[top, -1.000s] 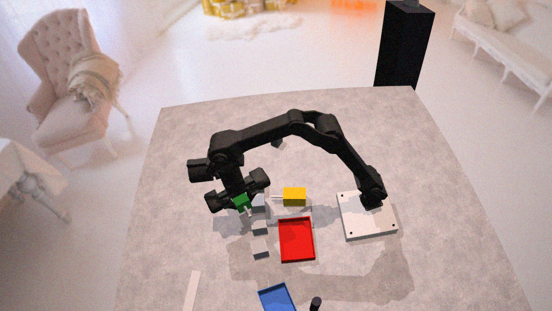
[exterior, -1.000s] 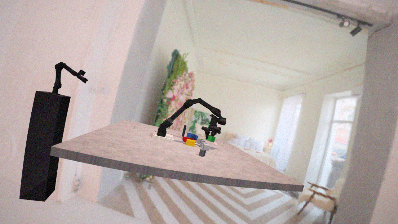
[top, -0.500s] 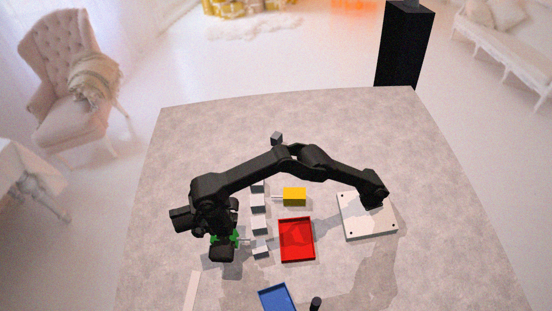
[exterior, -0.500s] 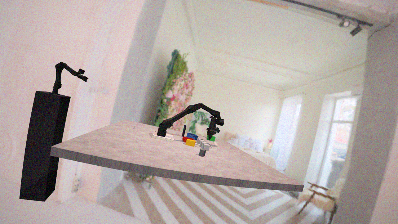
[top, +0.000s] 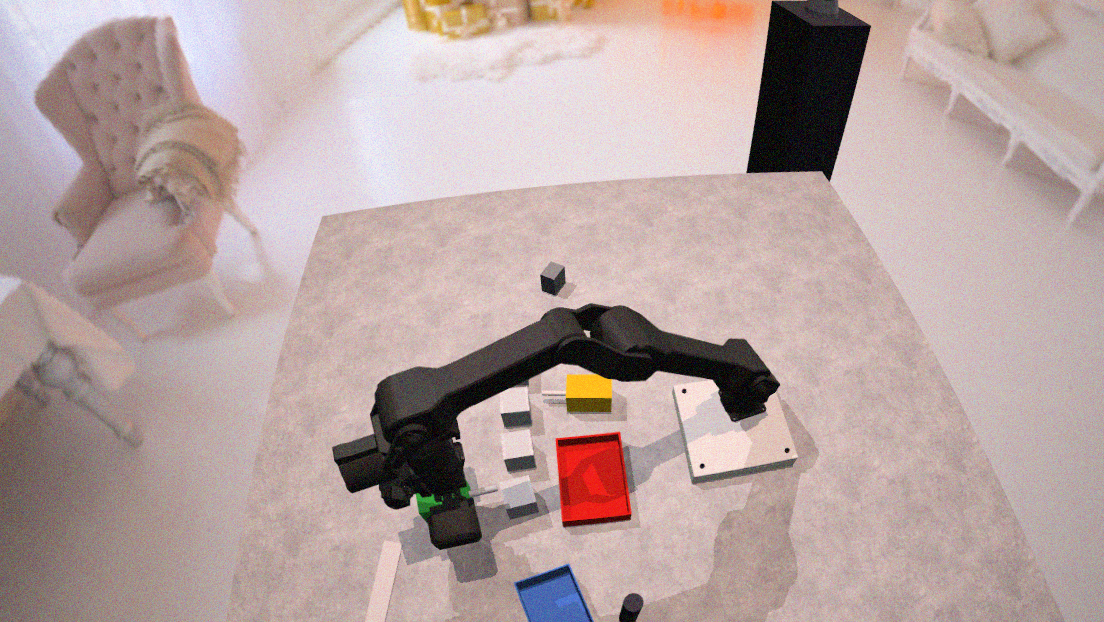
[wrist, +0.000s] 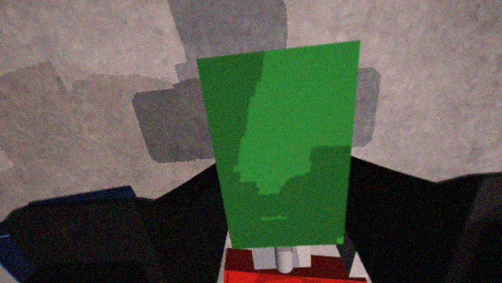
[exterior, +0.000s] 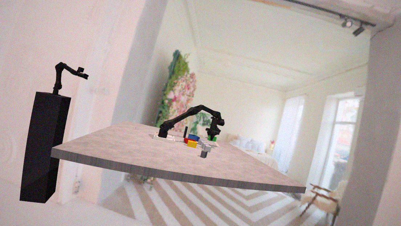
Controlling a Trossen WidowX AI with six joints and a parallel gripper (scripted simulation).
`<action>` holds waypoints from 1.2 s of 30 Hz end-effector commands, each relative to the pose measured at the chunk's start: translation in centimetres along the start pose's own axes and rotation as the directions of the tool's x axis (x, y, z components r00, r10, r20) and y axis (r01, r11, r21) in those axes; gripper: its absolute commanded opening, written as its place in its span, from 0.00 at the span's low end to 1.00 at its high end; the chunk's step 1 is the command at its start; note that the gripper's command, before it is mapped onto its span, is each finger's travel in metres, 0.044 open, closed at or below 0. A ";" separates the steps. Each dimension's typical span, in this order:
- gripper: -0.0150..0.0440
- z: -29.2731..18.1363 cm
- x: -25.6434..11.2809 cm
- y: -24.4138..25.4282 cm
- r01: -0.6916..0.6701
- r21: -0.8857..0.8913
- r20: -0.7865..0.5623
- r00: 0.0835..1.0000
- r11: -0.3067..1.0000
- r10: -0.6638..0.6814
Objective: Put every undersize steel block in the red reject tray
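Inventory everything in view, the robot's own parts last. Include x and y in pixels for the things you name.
Green gauge [top: 427, 506] [exterior: 214, 139] [wrist: 292, 137]: one, green, in the gripper
Steel blocks [top: 517, 448] [exterior: 207, 148] [wrist: 263, 259]: three distinct from above, grey, beside red tray
Red tray [top: 591, 463]: one, red, mid-table
Blue tray [top: 552, 594] [exterior: 193, 137]: one, blue, near black post
Yellow block [top: 588, 392] [exterior: 191, 144]: one, yellow, beyond red tray
Dark block [top: 552, 279] [exterior: 203, 154]: one, grey, beyond arm
Black post [top: 631, 606] [exterior: 185, 132]: one, black, upright
Strip [top: 383, 579]: one, pale, table
Pedestal [top: 803, 100] [exterior: 41, 145]: one, black, behind table
Second arm [exterior: 58, 75]: one, black, on pedestal
Armchair [top: 131, 239]: one, pink, floor
Arm [top: 494, 363] [exterior: 182, 119]: one, black, white base
Gripper [top: 445, 500] [exterior: 212, 137] [wrist: 276, 159]: one, black, closed on gauge

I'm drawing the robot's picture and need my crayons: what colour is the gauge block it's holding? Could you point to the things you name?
Green; the gauge block [top: 427, 503] [exterior: 214, 138] [wrist: 292, 114] shows best in the wrist view.
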State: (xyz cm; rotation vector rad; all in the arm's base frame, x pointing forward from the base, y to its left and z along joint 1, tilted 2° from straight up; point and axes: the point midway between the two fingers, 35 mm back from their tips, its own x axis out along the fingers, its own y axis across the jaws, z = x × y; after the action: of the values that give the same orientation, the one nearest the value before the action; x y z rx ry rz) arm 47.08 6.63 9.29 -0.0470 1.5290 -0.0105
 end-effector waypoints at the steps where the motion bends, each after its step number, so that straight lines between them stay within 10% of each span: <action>1: 0.25 0.2 -0.1 0.1 -0.002 -0.009 0.017 1.000 1.000 0.002; 36: 0.25 0.9 4.4 0.1 -0.002 -0.010 0.020 1.000 1.000 0.002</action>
State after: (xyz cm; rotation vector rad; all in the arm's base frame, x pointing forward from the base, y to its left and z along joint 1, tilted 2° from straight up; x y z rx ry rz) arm 48.19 6.55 4.41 -0.0509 1.5233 -0.0058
